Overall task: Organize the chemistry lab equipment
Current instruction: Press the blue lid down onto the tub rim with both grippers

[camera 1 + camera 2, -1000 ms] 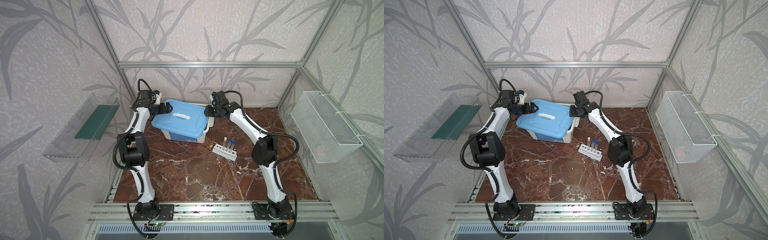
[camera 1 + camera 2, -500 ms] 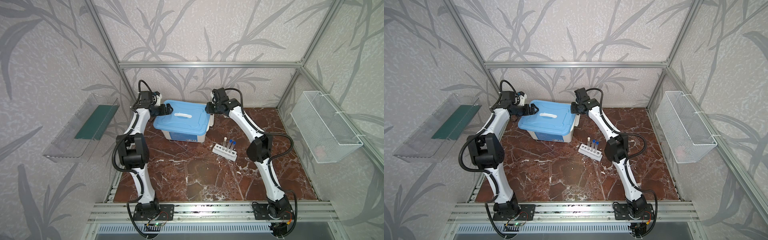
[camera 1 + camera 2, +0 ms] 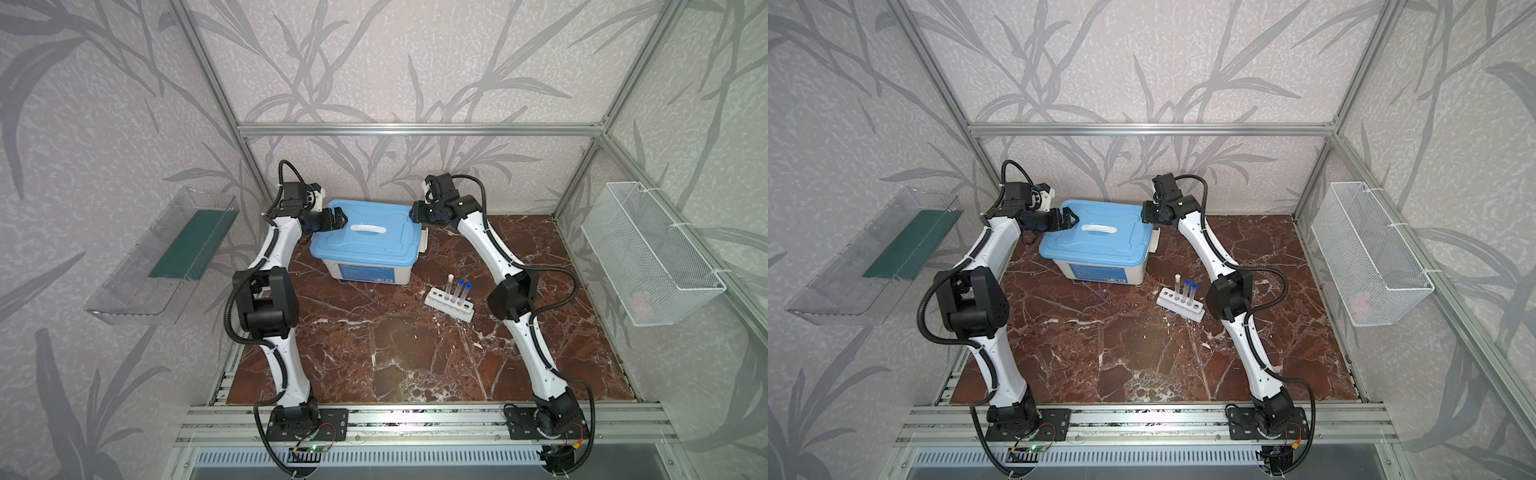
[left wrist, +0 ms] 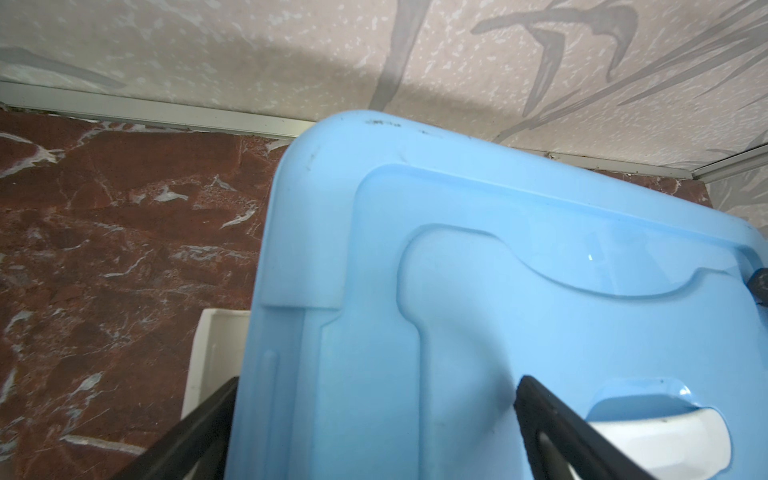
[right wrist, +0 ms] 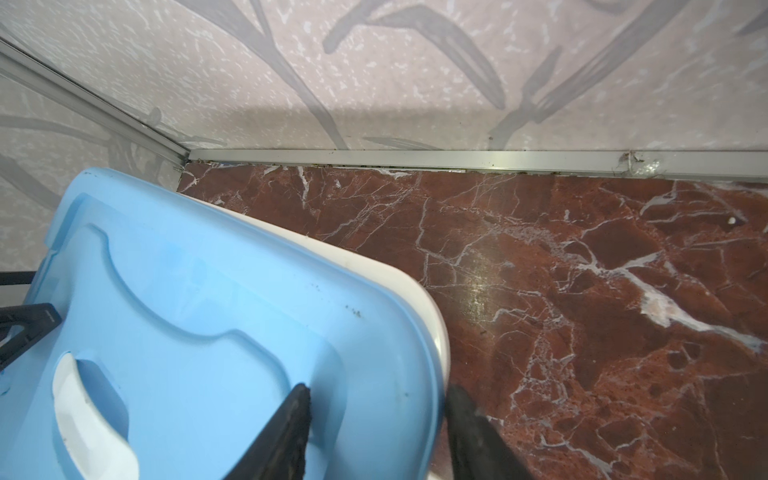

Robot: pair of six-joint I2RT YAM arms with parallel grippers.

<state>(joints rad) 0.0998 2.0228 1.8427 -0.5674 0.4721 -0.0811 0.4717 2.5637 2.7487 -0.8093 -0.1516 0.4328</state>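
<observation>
Left gripper (image 3: 337, 217), right gripper (image 3: 414, 215), outstretched astride lid (image 3: 365, 246)

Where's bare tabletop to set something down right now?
Biggest free patch: the marble table in front of the bin and tube rack, down to the near edge. The back right corner beside the bin is bare too. Crowded: the blue lid, with the left end effector and right end effector at its ends.

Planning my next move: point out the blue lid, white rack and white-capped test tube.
blue lid (image 3: 374, 249), in a top view, on its flat front part.
white rack (image 3: 446, 308), in a top view, on its front wall.
white-capped test tube (image 3: 449, 286), in a top view, on its clear middle.
</observation>
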